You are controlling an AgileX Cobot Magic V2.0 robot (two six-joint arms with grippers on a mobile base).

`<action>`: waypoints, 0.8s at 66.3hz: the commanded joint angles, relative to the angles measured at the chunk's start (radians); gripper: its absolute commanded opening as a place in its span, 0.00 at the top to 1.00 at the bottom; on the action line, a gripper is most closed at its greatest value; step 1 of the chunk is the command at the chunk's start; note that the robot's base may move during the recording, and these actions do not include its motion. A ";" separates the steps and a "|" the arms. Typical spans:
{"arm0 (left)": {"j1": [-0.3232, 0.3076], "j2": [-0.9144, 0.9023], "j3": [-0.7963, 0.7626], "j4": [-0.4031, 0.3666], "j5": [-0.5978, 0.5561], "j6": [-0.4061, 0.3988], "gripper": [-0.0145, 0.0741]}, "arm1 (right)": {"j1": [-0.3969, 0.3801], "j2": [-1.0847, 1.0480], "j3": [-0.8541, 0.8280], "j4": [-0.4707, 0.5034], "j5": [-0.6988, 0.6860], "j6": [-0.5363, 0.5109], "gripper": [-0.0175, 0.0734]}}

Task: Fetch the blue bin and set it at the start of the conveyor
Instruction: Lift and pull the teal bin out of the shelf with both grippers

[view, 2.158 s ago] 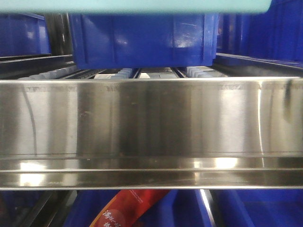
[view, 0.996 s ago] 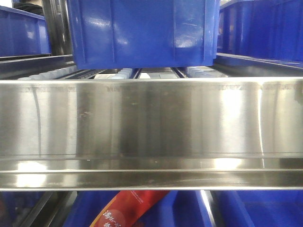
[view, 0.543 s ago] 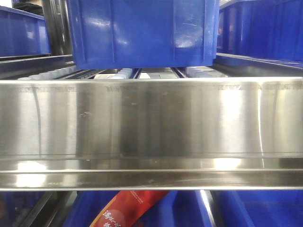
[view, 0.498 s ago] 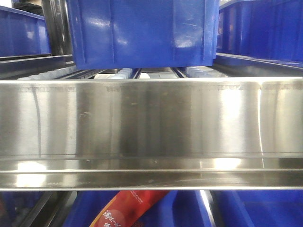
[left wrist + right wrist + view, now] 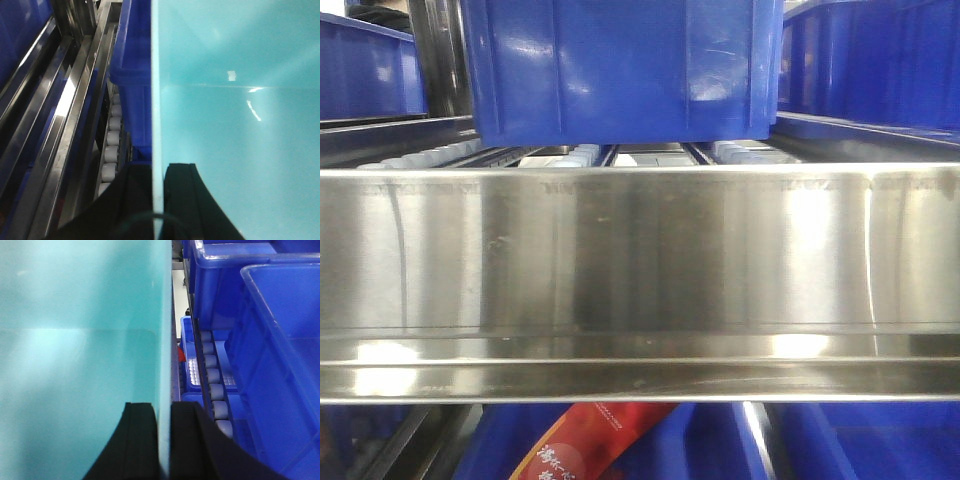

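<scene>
The pale cyan blue bin (image 5: 235, 125) fills the right of the left wrist view, and my left gripper (image 5: 158, 172) is shut on its left rim, one black finger inside the tub and one outside. In the right wrist view the blue bin (image 5: 75, 340) fills the left, with my right gripper (image 5: 164, 412) shut on its right rim in the same way. The bin hangs above the shelf's roller tracks. It does not show in the front view. The conveyor start is out of view.
A shiny steel shelf rail (image 5: 640, 270) spans the front view, with a dark blue crate (image 5: 620, 70) on rollers behind it. More dark blue crates (image 5: 260, 340) stand close on the right, a roller track (image 5: 110, 145) and steel rails on the left. A red packet (image 5: 590, 445) lies below.
The cyan bin's rim, seen along the top edge of the front view 2.2 s ago, has gone up out of that view. Since 1 s ago nothing visibly moved.
</scene>
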 commanded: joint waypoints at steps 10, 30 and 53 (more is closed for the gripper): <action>-0.007 -0.010 -0.011 0.033 -0.042 -0.004 0.96 | -0.002 -0.006 -0.015 -0.019 -0.038 -0.007 0.99; -0.007 -0.010 -0.011 0.033 -0.042 -0.004 0.96 | -0.002 -0.006 -0.015 -0.019 -0.038 -0.007 0.99; -0.007 -0.010 -0.011 0.033 -0.042 -0.004 0.96 | -0.002 -0.006 -0.015 -0.028 -0.166 -0.007 0.99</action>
